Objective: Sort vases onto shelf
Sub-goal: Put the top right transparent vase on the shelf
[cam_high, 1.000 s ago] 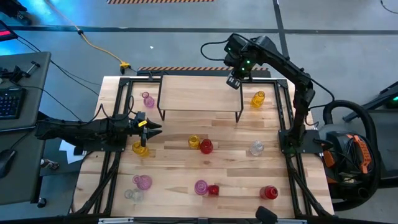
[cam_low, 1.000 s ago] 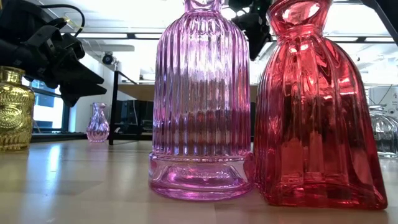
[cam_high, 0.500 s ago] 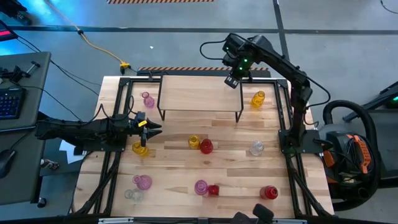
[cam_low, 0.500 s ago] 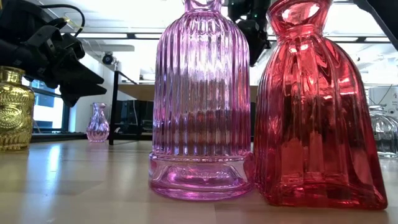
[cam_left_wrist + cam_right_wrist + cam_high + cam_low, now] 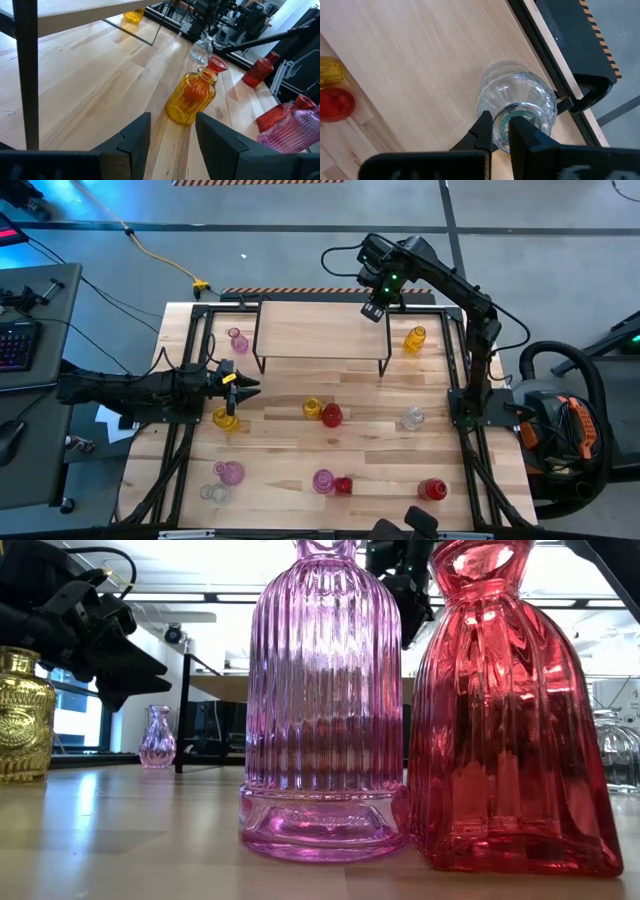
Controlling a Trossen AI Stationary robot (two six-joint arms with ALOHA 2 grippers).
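Observation:
The shelf stands at the table's far middle. My right gripper hangs over its far right corner, pointing down and shut on a clear ribbed vase. My left gripper waits open at the table's left side, nearly level, above a yellow vase. A second yellow vase stands on the table ahead of its fingers. Other vases stand on the tabletop: a pink one left of the shelf and an amber one right of it. My right gripper holds the clear vase by the rim of its mouth, coming from above and pointing down. One finger seems to stand inside the mouth and the other outside. The vase sits upright under the fingers, over the shelf board. Whether its base touches the board I cannot tell.
Across the table's middle stand a yellow vase, a red one and a clear one. Near the front edge are pink, clear, pink and red vases, plus another red one.

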